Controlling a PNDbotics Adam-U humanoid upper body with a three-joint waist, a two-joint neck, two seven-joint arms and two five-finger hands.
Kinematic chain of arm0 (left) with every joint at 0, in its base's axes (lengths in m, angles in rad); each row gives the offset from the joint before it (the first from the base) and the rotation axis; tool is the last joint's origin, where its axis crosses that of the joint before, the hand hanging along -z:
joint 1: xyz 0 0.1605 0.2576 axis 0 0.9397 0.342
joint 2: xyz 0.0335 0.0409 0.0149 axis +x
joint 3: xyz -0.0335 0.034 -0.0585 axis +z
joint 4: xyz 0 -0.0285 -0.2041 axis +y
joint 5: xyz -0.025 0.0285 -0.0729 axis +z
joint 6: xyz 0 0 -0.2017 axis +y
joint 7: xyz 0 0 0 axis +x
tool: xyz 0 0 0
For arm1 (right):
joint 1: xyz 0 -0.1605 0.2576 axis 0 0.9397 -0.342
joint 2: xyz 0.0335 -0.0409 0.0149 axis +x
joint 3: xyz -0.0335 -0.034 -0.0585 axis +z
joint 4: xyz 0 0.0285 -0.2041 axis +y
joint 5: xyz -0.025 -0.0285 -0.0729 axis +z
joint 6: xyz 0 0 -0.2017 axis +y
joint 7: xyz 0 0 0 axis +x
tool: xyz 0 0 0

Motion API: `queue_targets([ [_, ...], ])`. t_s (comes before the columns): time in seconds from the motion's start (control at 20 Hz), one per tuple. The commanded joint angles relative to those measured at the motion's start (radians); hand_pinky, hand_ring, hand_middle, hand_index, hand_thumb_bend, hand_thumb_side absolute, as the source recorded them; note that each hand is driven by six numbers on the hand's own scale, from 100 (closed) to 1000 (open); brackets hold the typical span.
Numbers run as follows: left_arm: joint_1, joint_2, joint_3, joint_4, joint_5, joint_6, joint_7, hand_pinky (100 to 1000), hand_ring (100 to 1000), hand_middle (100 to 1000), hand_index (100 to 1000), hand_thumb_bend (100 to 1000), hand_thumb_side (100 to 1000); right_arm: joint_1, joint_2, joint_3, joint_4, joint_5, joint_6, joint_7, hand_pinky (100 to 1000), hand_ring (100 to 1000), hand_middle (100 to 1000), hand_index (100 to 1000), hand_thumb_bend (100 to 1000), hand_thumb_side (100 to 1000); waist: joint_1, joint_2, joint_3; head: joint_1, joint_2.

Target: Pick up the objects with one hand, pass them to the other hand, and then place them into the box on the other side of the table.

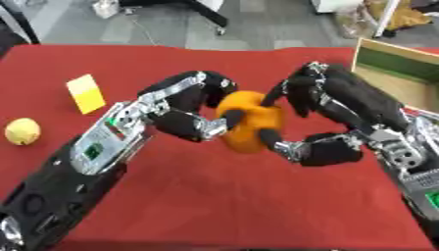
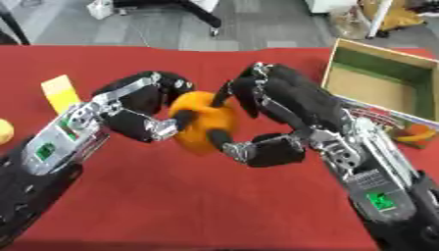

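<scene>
Left hand (image 1: 176, 115) and right hand (image 1: 330, 122) both curl their fingers around the orange object (image 1: 247, 121). The box (image 2: 377, 81) stands right of it, on the red worktop (image 1: 223, 196).

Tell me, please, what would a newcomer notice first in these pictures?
First, the orange ball held in mid-air over the middle of the red table, with the left hand and the right hand both curled around it. Next, the open cardboard box at the far right, and the yellow block and yellow fruit lying at the left.

Bright, even light; soft overall blur
</scene>
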State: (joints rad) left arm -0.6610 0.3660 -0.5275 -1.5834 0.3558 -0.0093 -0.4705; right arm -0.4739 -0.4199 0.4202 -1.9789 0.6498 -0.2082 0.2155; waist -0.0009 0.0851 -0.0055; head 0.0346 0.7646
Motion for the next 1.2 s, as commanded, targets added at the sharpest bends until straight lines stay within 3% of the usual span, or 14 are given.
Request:
queue_targets([
  [0.05, -0.025, 0.006, 0.002, -0.028, 0.011, 0.006, 0.006, 542, 550, 466, 522, 145, 169, -0.008, -0.01, -0.004, -0.021, 0.02, 0.001, -0.014, 194, 321, 205, 549, 242, 275, -0.003, -0.009, 0.0, 0.0, 0.005],
  [0.25, -0.028, 0.004, 0.001, -0.037, 0.017, 0.012, 0.009, 542, 550, 466, 523, 141, 170, -0.008, -0.013, -0.002, -0.021, 0.05, -0.011, -0.001, 238, 349, 238, 756, 292, 300, -0.002, -0.009, -0.001, 0.0, 0.005],
  [0.3, -0.029, 0.003, 0.0, -0.039, 0.018, 0.013, 0.009, 542, 551, 466, 523, 140, 170, -0.007, -0.013, -0.001, -0.021, 0.061, -0.017, 0.009, 241, 351, 240, 752, 286, 296, -0.002, -0.009, -0.001, 0.0, 0.005],
  [0.45, -0.031, 0.002, 0.0, -0.045, 0.021, 0.017, 0.01, 544, 551, 468, 525, 141, 169, -0.006, -0.013, -0.002, -0.021, 0.09, -0.026, 0.024, 238, 348, 237, 606, 253, 260, -0.001, -0.009, -0.001, 0.0, 0.005],
  [0.8, -0.035, 0.004, -0.001, -0.057, 0.02, 0.016, -0.017, 564, 573, 516, 559, 133, 205, -0.007, -0.014, -0.006, -0.021, 0.114, -0.011, -0.04, 239, 346, 246, 392, 136, 162, 0.001, -0.01, -0.004, 0.0, 0.005],
  [1.2, -0.04, 0.002, 0.0, -0.06, 0.015, 0.019, -0.024, 569, 588, 526, 573, 149, 221, -0.008, -0.02, -0.008, -0.021, 0.137, -0.021, -0.091, 248, 350, 253, 353, 100, 111, 0.002, -0.01, -0.006, 0.001, 0.005],
])
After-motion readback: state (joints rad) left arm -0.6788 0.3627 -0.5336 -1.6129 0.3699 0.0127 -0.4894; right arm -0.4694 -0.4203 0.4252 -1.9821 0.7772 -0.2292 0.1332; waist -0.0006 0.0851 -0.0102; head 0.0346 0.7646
